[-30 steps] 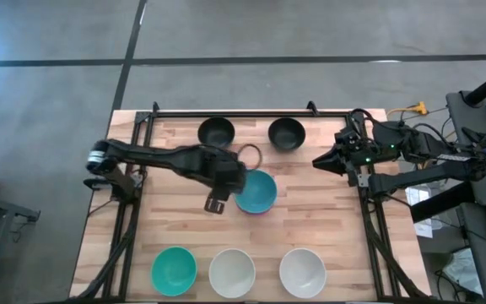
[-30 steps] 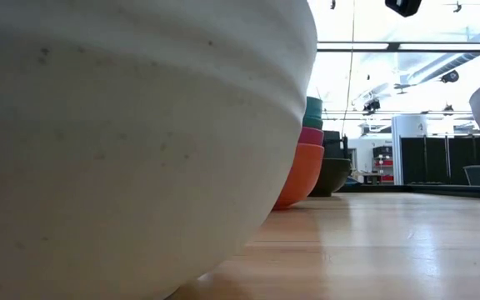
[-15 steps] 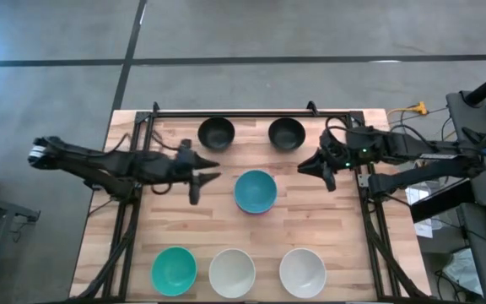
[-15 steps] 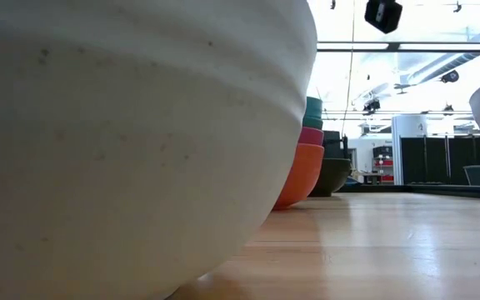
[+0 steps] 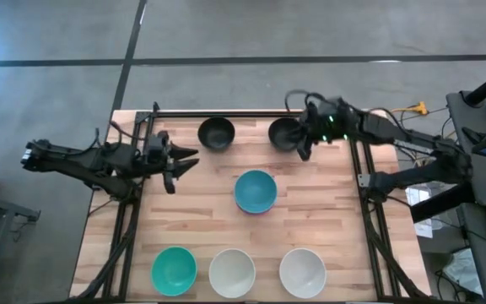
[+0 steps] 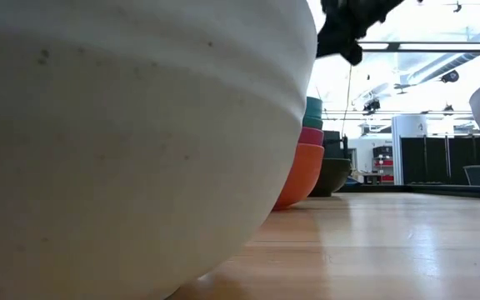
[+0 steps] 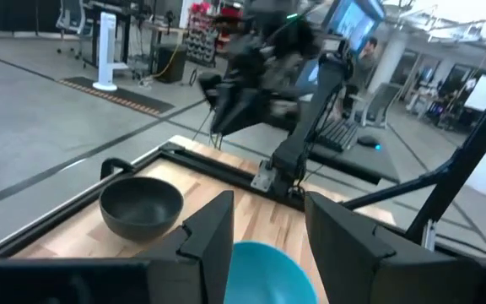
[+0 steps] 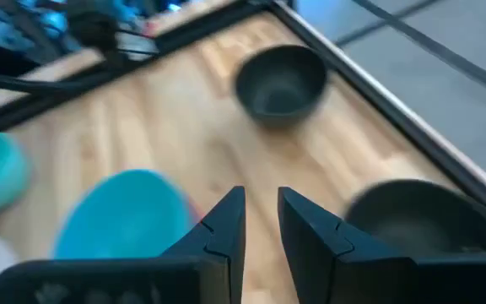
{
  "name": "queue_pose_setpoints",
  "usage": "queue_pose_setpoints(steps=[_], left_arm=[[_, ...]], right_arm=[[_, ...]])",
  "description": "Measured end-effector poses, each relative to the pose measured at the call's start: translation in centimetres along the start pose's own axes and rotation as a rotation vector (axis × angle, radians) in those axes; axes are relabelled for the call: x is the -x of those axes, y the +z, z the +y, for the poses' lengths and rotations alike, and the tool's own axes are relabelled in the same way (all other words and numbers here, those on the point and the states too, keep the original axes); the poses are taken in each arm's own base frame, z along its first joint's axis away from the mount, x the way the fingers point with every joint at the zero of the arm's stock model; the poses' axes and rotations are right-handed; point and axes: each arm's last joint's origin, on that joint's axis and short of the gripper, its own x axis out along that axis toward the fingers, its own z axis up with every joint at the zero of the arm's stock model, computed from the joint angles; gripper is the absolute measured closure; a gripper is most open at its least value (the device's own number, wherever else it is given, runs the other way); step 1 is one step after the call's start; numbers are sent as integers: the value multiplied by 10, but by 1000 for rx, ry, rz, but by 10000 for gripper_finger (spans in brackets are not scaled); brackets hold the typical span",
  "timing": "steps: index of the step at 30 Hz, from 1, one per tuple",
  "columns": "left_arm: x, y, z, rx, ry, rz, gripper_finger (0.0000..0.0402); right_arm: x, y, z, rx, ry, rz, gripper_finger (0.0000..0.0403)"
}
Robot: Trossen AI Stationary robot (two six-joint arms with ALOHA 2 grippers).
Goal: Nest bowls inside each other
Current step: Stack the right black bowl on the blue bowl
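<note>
In the middle of the table stands a stack of nested bowls, a blue bowl (image 5: 255,191) on top; the low view shows its teal, magenta and red walls (image 6: 307,158). Two black bowls (image 5: 216,133) (image 5: 285,133) sit at the far edge. A teal bowl (image 5: 174,269) and two white bowls (image 5: 231,272) (image 5: 302,272) sit at the near edge. My left gripper (image 5: 181,160) hangs open and level, left of the stack, facing it (image 7: 268,226). My right gripper (image 5: 304,150) hovers open, tilted down, just right of the right black bowl (image 8: 429,221).
Black rails (image 5: 234,112) frame the table's far, left and right sides. The nearest white bowl (image 6: 140,125) fills most of the low view. Bare wood lies between the stack and the near row.
My left gripper has drawn back from the blue bowl's left rim toward the table's left edge, tipping from pointing down to level. My right gripper has swung from the right rail toward the far edge and the right black bowl, sinking a little. The bowls have stayed put.
</note>
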Motion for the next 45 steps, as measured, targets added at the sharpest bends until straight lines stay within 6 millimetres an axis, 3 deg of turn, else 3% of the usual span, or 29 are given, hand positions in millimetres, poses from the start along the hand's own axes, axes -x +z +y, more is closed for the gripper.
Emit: queue_pose_setpoints(steps=[6,11,16,23,33,45], left_arm=[[8,3,3,-20,-3,-11,269],[9,3,3,-22,-18,-3,269],[7,0,3,-29,-17,8,269],[2,-4,2,-39,-12,28,269],[2,-4,1,-39,-33,34,269],[0,-7,1,-48,-28,49,269]], right_arm=[[-15,15,-40,37,23,125,335],[-27,12,-47,263,55,412,316],[-42,16,-52,329,38,634,279],[-68,22,-58,349,55,673,264],[-101,4,-69,318,73,767,284],[-135,-17,-74,264,60,796,273]])
